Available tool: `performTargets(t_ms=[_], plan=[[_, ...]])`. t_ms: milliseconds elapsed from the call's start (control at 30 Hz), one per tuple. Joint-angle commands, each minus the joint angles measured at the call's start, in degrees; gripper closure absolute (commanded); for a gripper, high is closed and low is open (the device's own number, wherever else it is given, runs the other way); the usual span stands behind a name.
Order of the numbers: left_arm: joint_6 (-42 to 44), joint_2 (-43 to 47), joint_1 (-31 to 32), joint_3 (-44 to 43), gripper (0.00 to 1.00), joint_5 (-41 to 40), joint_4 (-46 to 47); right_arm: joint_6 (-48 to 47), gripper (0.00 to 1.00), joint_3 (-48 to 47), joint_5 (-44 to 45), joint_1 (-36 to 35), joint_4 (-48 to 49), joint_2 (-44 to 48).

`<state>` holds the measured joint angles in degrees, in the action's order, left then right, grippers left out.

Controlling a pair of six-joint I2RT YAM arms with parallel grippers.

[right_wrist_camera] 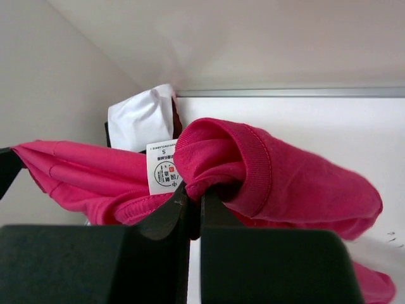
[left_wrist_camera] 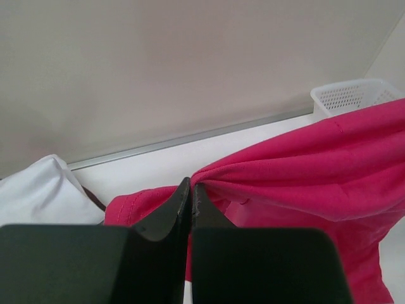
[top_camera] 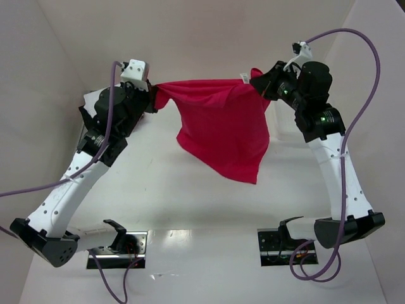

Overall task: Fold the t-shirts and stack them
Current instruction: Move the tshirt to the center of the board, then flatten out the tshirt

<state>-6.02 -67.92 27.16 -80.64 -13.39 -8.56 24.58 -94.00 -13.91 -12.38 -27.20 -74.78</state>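
The left gripper [top_camera: 152, 96], fingers pinched shut on one edge of a crimson red cloth t-shirt [top_camera: 221, 130], and the right gripper [top_camera: 259, 82], shut near its labelled collar, hold it hanging above mid-table. A taut, level top edge should let it lie flat. Visible: one red shirt, one white shirt [left_wrist_camera: 38, 190], one white mesh basket [left_wrist_camera: 354, 95].

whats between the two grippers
The red t-shirt, stretched from the left gripper to the right gripper, both shut on it, the rest hanging down. The top external view shows it.
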Motion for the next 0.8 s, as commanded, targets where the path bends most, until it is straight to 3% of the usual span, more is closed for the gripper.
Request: performTargets(t_ms=[0,67,200,267,333,400,533,600,667,767], plan=[[0.3,3.4,-1.5,-1.7,1.00,-1.1,5.8,-4.1,1.00,2.1,3.3,-1.0,3.4,2.3],[-0.2,8.2,-1.5,1.7,1.00,-1.9,4.2,-8.1,1.00,12.1,1.8,-2.6,4.7,6.5],[-0.8,16.7,-1.5,5.2,1.00,-6.4,-1.2,-8.5,1.00,19.9,-0.1,-7.6,1.4,10.1],[-0.8,21.8,-1.5,5.9,1.00,-8.0,-3.5,-6.4,1.00,20.4,-2.3,-13.2,0.8,11.2],[0.9,24.8,-1.5,1.5,1.00,-12.5,-8.2,-2.2,1.00,15.2,-5.5,-21.7,0.3,11.8],[3.1,24.9,-1.5,-1.8,1.00,-15.0,-9.0,0.2,1.00,11.9,-7.1,-24.3,1.0,11.8],[8.6,16.1,-1.5,-8.0,1.00,-19.8,-6.0,3.0,1.00,4.6,-9.8,-24.8,0.6,11.8],[9.8,10.8,-1.5,-10.4,1.00,-19.0,-1.9,3.0,1.00,5.1,-4.0,-24.8,-1.6,11.8],[8.2,1.0,-2.1,-12.5,1.00,-12.9,0.0,2.1,1.00,7.7,0.4,-24.8,-6.5,11.8],[0.9,-19.7,-3.8,-22.7,1.00,0.8,0.0,6.4,1.00,16.0,5.7,-24.8,-14.6,12.6]])
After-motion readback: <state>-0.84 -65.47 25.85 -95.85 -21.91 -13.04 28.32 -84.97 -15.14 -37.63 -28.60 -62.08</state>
